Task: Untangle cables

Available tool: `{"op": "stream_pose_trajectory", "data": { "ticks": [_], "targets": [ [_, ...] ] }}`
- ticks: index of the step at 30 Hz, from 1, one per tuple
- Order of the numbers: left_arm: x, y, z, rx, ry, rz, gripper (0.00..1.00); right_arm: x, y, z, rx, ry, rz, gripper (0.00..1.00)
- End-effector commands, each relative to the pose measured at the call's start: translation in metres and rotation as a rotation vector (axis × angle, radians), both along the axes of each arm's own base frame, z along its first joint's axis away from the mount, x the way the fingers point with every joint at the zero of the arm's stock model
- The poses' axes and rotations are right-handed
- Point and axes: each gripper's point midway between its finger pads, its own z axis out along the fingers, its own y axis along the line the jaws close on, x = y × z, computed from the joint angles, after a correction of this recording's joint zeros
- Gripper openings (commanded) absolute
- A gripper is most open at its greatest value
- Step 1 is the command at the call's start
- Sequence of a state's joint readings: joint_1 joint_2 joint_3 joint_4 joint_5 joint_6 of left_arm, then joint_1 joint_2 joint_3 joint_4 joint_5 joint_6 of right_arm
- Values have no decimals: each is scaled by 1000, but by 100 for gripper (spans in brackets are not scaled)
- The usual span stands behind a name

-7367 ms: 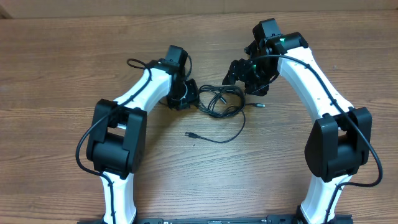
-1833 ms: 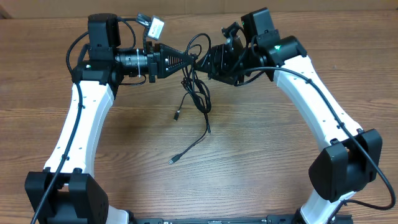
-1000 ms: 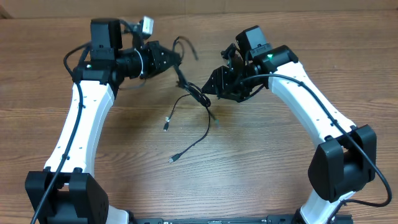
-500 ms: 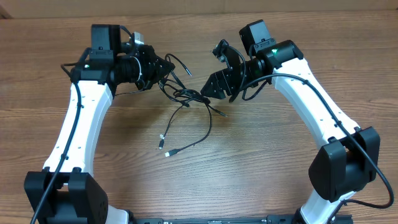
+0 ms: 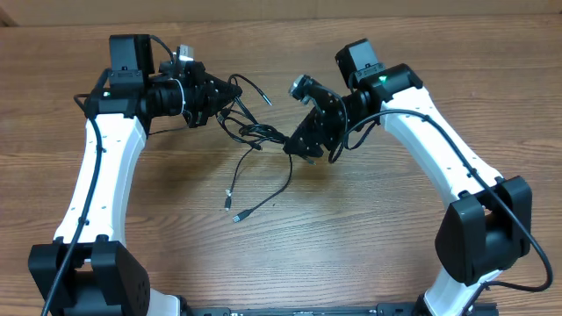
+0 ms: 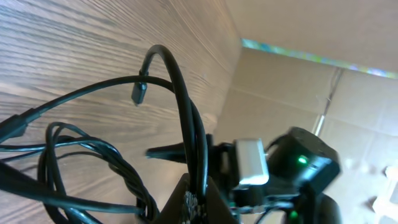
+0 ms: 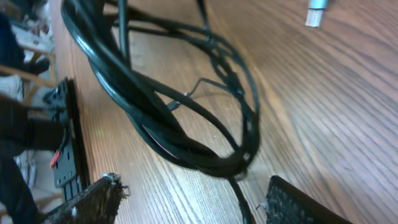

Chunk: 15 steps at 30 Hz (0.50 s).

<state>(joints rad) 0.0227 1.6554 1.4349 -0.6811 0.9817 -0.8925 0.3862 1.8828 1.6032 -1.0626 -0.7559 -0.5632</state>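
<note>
Cables (image 5: 255, 133) are hanging in a tangle from the left end effector (image 5: 234, 98), still pinching one strand, tails trailing onto the worktop (image 5: 351, 237). Right of them, the right end effector (image 5: 297, 146) is closing, a little narrower than a moment ago.

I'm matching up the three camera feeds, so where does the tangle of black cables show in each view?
Overhead: cables upper middle, loose ends trailing down toward the centre.
Left wrist: cables left and centre, one arching upward.
Right wrist: cables looping from upper left to centre.
Shared landmark: the wood-grain table.
</note>
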Motion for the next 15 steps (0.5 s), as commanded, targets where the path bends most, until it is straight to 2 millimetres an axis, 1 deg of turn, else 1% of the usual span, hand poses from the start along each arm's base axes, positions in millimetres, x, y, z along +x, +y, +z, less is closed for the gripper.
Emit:
{"op": "stream_pose_trajectory", "data": {
  "ticks": [1, 4, 5, 7, 9, 11, 13, 15],
  "targets": [
    [-3, -2, 13, -82, 14, -27, 4, -17, 14, 7, 58, -69, 124, 70],
    [-3, -1, 14, -94, 36, -16, 4, -19, 20, 11, 92, -88, 147, 63],
    [-3, -1, 14, -97, 45, -13, 4, -17, 22, 13, 106, -98, 150, 63],
    [-3, -2, 14, -103, 51, -12, 4, -13, 25, 15, 118, -123, 153, 54],
    [-4, -2, 16, -111, 50, -19, 4, -11, 26, 16, 123, -135, 151, 41],
    [-4, -2, 16, -110, 50, -18, 4, -11, 26, 16, 123, -133, 151, 33],
    [-3, 0, 15, -113, 60, -8, 4, -15, 26, 17, 128, -110, 152, 26],
    [-2, 2, 15, -120, 80, 10, 4, -19, 26, 18, 139, -88, 156, 21]
  ]
}}
